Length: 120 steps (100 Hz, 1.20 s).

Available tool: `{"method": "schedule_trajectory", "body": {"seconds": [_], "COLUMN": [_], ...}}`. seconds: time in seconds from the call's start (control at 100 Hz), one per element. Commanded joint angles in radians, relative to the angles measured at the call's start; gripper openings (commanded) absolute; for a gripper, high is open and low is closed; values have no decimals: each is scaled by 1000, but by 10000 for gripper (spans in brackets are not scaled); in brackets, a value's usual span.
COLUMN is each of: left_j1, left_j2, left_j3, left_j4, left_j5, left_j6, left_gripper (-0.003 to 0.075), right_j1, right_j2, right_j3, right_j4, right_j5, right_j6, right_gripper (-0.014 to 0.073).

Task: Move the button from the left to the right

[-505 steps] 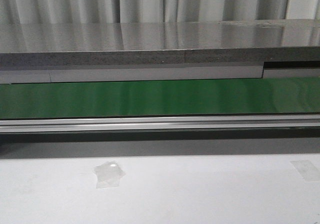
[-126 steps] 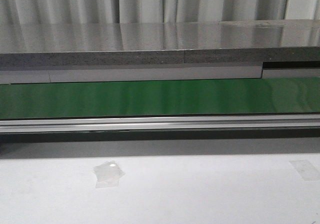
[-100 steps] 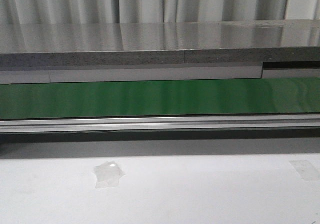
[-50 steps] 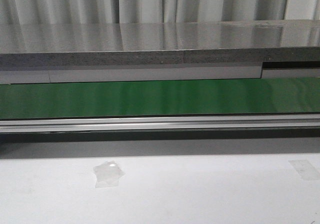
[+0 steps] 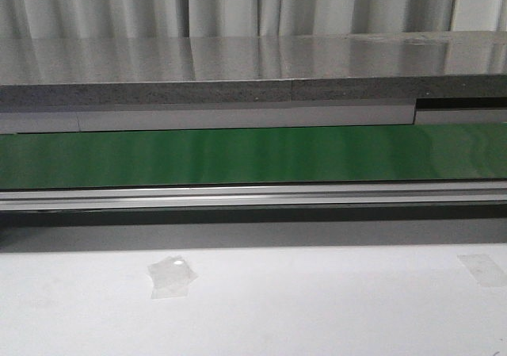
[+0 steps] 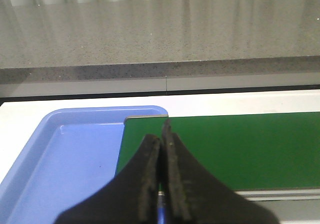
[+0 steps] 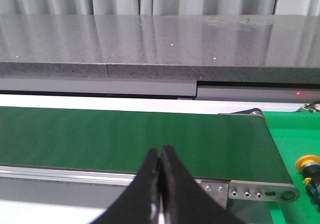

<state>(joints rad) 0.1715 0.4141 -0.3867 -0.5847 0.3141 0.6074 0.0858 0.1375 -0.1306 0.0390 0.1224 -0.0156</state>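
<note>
A button (image 7: 309, 165) with a yellow-orange cap on a dark body lies on a green mat (image 7: 295, 134) beyond the belt's right end, at the edge of the right wrist view. My right gripper (image 7: 161, 150) is shut and empty, over the belt's near rail, well to the left of the button. My left gripper (image 6: 161, 134) is shut and empty, above the belt's left end beside a blue tray (image 6: 65, 154). The tray shows no button in its visible part. Neither gripper shows in the front view.
A green conveyor belt (image 5: 253, 156) runs across the scene, with an aluminium rail (image 5: 253, 196) along its near side and a grey stone counter (image 5: 238, 63) behind. The white tabletop (image 5: 317, 308) in front carries two patches of clear tape (image 5: 171, 277).
</note>
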Motion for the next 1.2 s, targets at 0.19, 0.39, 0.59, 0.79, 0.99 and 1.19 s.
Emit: {"method": "schedule_trajectory", "body": {"seconds": [0.19, 0.39, 0.59, 0.79, 0.99, 1.19], "left_j1": [-7, -7, -7, -7, -7, -7], "left_j2": [5, 5, 5, 5, 5, 5], "left_j3": [-27, -27, -27, -27, -27, -27], "left_j4": [-23, -23, -23, -23, -23, -23], "left_j5": [-66, -66, -66, -66, -66, -66], "left_j6": [-1, -1, -1, -1, -1, -1], "left_gripper": [-20, -20, -20, -20, -20, -20], "right_j1": [2, 2, 2, 2, 2, 2], "right_j2": [-169, -166, -166, -166, -166, -166], "right_j3": [105, 143, 143, 143, 143, 143], "right_j4": [-15, -15, -15, -15, -15, -15], "right_j5": [-115, -130, -130, -130, -130, -130], "right_j6": [7, 7, 7, 7, 7, 7], "right_gripper": [-101, -101, -101, -101, -101, -101]}}
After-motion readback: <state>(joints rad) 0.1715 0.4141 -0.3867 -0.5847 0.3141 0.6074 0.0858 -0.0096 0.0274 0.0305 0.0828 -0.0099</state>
